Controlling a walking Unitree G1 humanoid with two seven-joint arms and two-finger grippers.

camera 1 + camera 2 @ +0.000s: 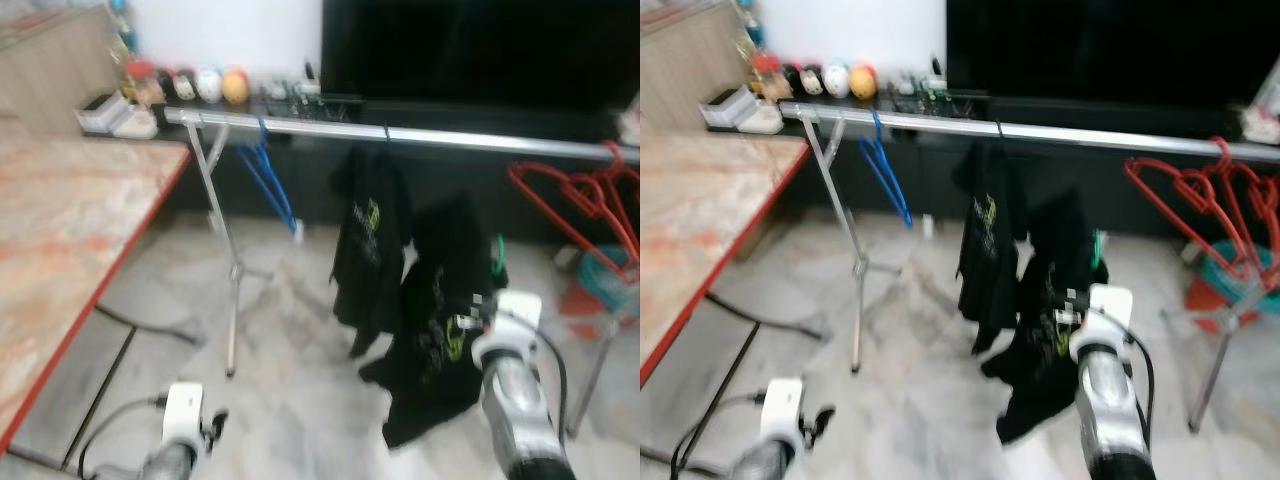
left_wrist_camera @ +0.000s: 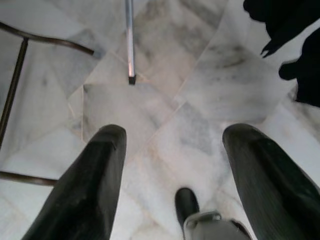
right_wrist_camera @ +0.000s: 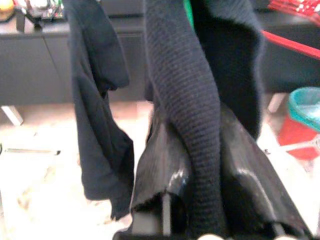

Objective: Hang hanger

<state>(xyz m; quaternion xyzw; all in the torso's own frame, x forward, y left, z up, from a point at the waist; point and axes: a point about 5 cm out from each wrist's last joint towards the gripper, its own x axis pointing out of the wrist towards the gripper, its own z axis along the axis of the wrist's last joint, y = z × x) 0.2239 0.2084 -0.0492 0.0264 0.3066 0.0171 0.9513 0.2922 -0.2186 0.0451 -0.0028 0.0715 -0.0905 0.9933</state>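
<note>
A silver rail (image 1: 450,138) runs across the rack at chest height. On it hang a blue hanger (image 1: 268,175), a black shirt (image 1: 368,240) and several red hangers (image 1: 590,200) at the right end. My right gripper (image 3: 200,175) is shut on a second black garment (image 1: 440,320) that sits on a green hanger (image 1: 497,255). This garment hangs from my gripper, right of the hung shirt. My left gripper (image 2: 172,135) is open, well above the floor, holding nothing.
A marble-topped table with a red edge (image 1: 90,300) stands at the left. The rack's leg (image 1: 232,290) stands on the tiled floor. A large dark screen (image 1: 480,50) is behind the rail, and a red and teal bucket (image 1: 600,285) sits at the right.
</note>
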